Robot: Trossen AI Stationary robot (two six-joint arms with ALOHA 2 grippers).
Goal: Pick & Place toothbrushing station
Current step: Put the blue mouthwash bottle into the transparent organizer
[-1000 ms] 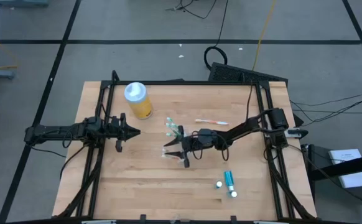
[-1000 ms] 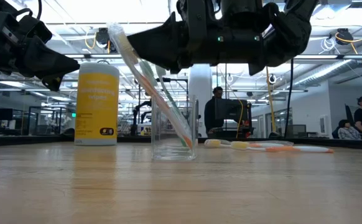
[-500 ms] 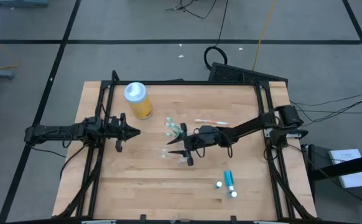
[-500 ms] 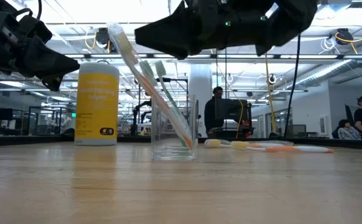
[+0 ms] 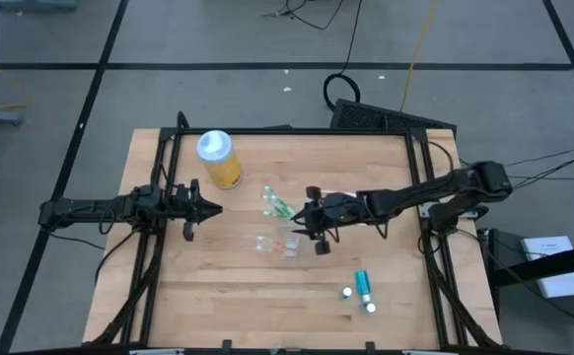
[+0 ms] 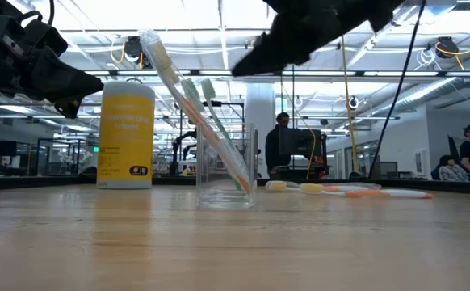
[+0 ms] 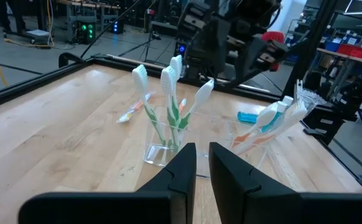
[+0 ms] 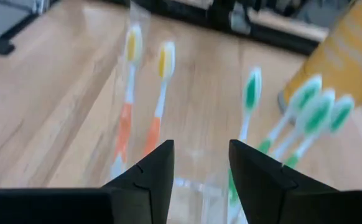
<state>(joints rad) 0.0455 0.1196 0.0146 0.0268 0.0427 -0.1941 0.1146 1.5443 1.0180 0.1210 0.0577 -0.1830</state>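
Looking down from the high view, I see my right gripper (image 5: 316, 219) hanging just past the two clear cups, the green-brush cup (image 5: 279, 207) off its one fingertip and the orange-brush cup (image 5: 285, 245) off the other. That view hides the jaws; my right wrist view shows the fingers (image 8: 145, 177) spread with nothing between them, green toothbrushes (image 8: 305, 118) and orange toothbrushes (image 8: 145, 99) standing ahead. The low view alone shows the gripper's tip at about the height of the brush heads. A loose toothbrush (image 5: 338, 193) lies on the table beside the right arm, and teal tubes (image 5: 363, 288) sit in front of it. My left gripper (image 7: 196, 163), fingers nearly together and empty, waits well apart, near the yellow bottle (image 5: 218, 158).
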